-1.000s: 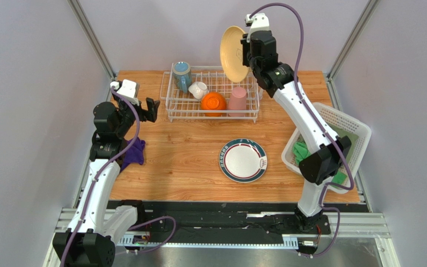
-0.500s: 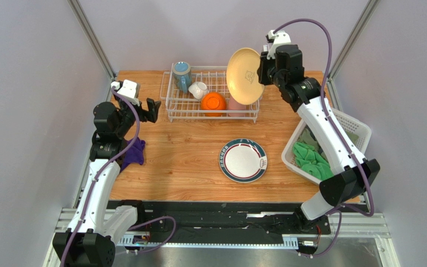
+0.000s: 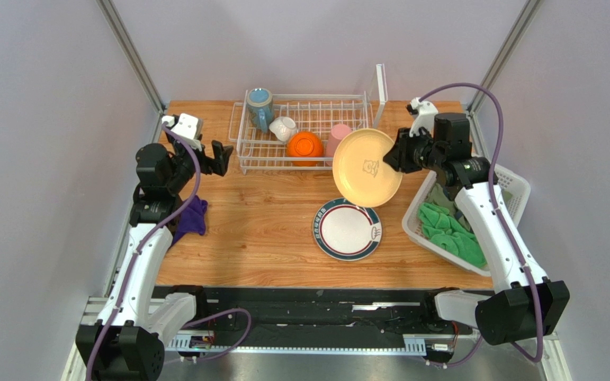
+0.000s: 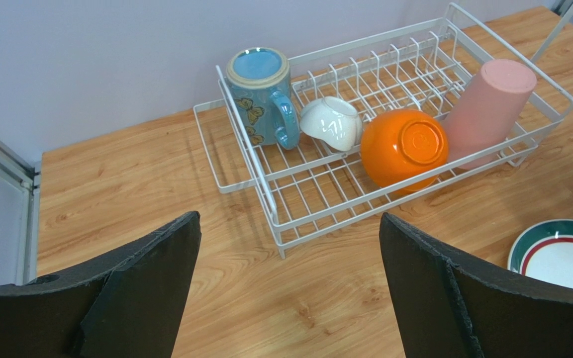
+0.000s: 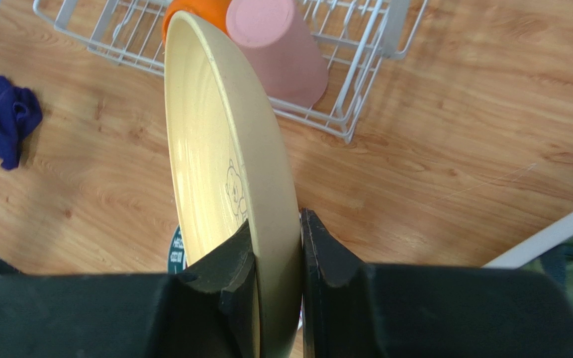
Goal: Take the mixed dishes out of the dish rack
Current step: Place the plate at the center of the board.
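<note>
My right gripper (image 3: 400, 152) (image 5: 286, 246) is shut on the rim of the cream-yellow plate (image 3: 366, 167) (image 5: 222, 164) and holds it tilted in the air, in front of the dish rack's right end and above the dark-rimmed plate (image 3: 346, 228), which lies flat on the table. The white wire dish rack (image 3: 240, 151) (image 4: 282, 216) holds the blue mug (image 3: 260, 106) (image 4: 261, 93), the small white bowl (image 3: 283, 127) (image 4: 332, 123), the orange bowl (image 3: 306, 147) (image 4: 404, 145) and the pink tumbler (image 3: 338, 136) (image 4: 487, 108). My left gripper (image 3: 217, 157) (image 4: 289, 291) is open and empty, left of the rack.
A purple cloth (image 3: 191, 218) lies at the table's left edge. A white lattice basket (image 3: 511, 190) with green cloths (image 3: 447, 230) stands at the right edge, under my right arm. The rack's tall white panel (image 3: 380, 83) stands at its right end.
My right arm has carried the cream-yellow plate out of the rack, down and toward the front right, over the dark-rimmed plate. The left arm has not moved.
</note>
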`<action>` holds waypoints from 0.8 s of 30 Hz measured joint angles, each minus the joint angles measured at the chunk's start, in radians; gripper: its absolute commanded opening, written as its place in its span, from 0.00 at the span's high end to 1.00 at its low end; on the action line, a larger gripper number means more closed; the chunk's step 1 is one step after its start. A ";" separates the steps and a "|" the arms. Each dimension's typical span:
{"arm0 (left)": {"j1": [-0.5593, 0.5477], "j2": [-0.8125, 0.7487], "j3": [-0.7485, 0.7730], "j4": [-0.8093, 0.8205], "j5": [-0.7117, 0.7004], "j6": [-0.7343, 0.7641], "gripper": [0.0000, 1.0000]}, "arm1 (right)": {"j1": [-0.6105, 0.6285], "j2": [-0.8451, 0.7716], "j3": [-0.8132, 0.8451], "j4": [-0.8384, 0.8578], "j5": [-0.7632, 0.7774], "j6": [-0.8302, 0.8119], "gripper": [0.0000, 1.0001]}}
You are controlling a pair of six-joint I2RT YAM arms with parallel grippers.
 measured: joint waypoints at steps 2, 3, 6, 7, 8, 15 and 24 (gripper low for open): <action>0.000 0.003 0.000 0.000 0.002 0.000 0.03 | -0.008 -0.002 -0.046 0.000 -0.055 -0.013 1.00; 0.000 0.005 0.000 0.000 0.003 0.000 0.03 | -0.012 -0.002 -0.068 0.000 -0.082 -0.019 1.00; 0.000 0.011 0.000 -0.001 0.005 0.000 0.03 | -0.020 0.000 -0.121 -0.002 -0.153 -0.039 1.00; 0.000 0.013 0.000 -0.002 0.005 0.000 0.03 | -0.024 0.003 -0.135 -0.001 -0.182 -0.050 1.00; 0.000 0.014 0.000 -0.003 0.005 0.000 0.03 | -0.026 0.007 -0.142 -0.001 -0.198 -0.056 1.00; 0.000 0.014 0.000 -0.006 0.006 0.000 0.03 | -0.045 0.087 -0.174 0.022 -0.327 -0.106 1.00; 0.000 0.014 0.000 -0.007 0.010 0.000 0.03 | -0.049 0.253 -0.183 0.033 -0.411 -0.168 1.00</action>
